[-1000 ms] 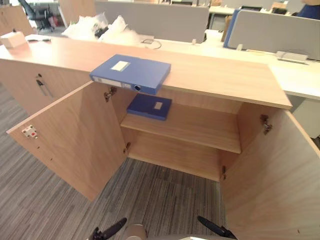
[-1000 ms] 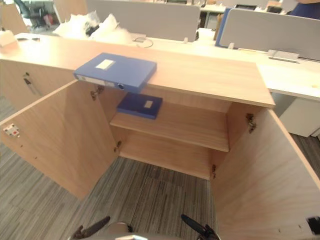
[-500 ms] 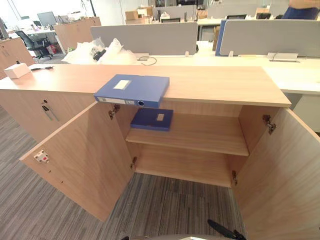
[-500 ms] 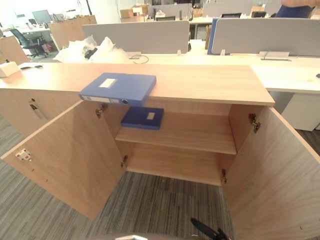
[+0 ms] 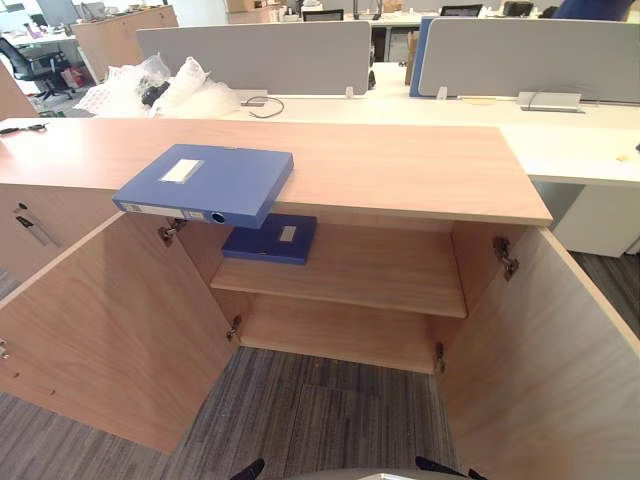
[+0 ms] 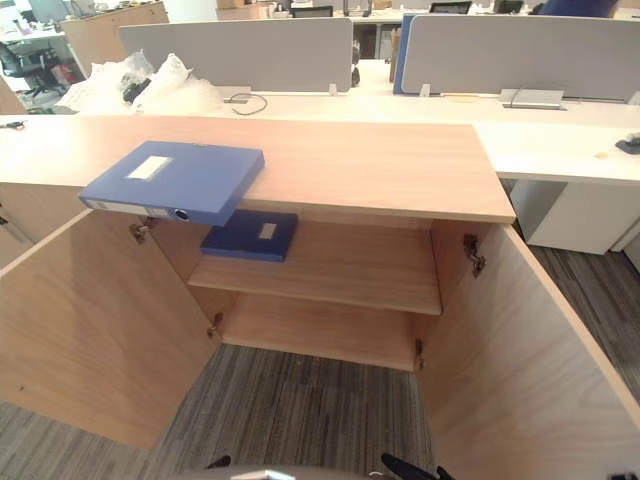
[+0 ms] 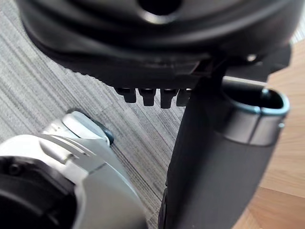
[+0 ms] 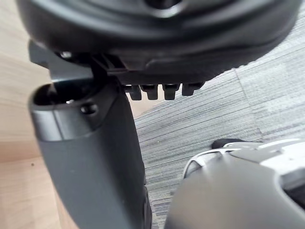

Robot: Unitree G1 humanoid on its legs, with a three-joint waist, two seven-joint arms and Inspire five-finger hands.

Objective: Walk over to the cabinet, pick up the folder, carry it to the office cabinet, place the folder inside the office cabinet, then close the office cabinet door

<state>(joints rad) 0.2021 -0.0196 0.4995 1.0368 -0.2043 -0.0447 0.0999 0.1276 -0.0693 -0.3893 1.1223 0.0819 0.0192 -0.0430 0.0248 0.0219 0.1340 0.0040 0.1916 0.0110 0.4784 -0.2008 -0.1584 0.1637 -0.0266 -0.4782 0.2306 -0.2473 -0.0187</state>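
Only the camera has shifted; the folder (image 5: 205,183) stays overhanging the worktop's (image 5: 400,165) front edge. The left robot hand (image 7: 214,157) and right robot hand (image 8: 95,157) are spread.

Cabinet (image 5: 400,165) is pale wood-grain laminate all over, matt and smooth, doors (image 5: 110,330) too. The folder (image 5: 215,185) on top is blue plastic with a faint sheen and a white paper label (image 5: 181,170). The second folder (image 5: 265,243) on the shelf (image 5: 380,270) looks a darker, duller blue. Hinges (image 5: 505,260) are bare shiny metal. Carpet (image 5: 320,420) is grey, ribbed, rough-looking. Far back, partitions (image 5: 260,55) are grey cloth, the desk (image 5: 590,150) is smooth white, and there's crinkly clear plastic wrap (image 5: 150,90) far left. The robot's left hand (image 7: 219,162) and right hand (image 8: 95,162) are dark matt plastic.
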